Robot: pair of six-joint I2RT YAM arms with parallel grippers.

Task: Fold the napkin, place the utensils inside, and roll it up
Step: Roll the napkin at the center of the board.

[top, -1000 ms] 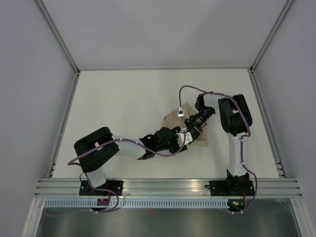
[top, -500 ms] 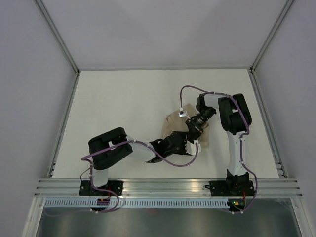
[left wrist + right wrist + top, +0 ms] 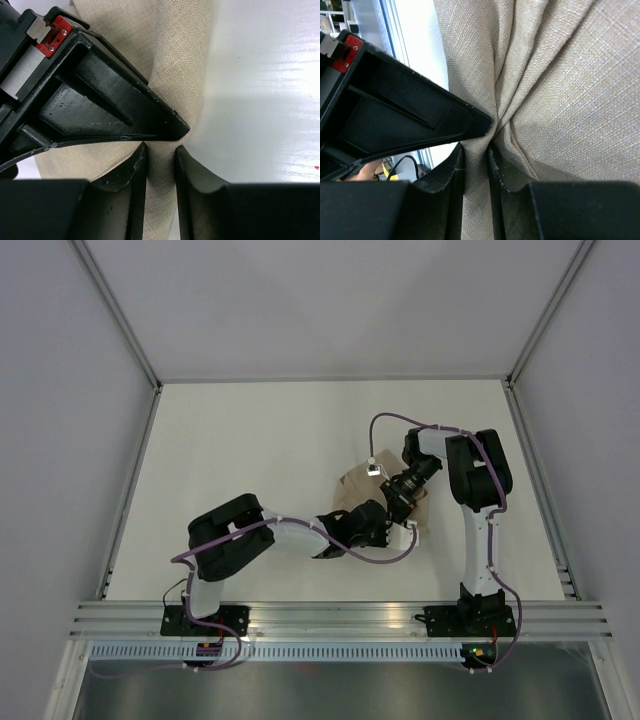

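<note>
Napkin (image 3: 349, 487) bunched just right of the tabletop's centre, toward the near edge. Left gripper (image 3: 161, 150) and right gripper (image 3: 476, 147) each clench a gathered ridge of its cloth, close together. This shared hold probably serves to lift and fold it.

Seen from above, the napkin (image 3: 348, 490) shows as a broad tan patch behind the grippers and a strip to their right. Part of it is hidden beneath the two meeting wrists, where both arms' jaws are too small and too covered to make out. Close in at the left gripper (image 3: 160, 149) and the right gripper (image 3: 475, 146), the cloth runs off the picture edges, its outline unseen. The bottom edge cuts off both pairs of fingers, and the inside of the bunched folds is concealed.
</note>
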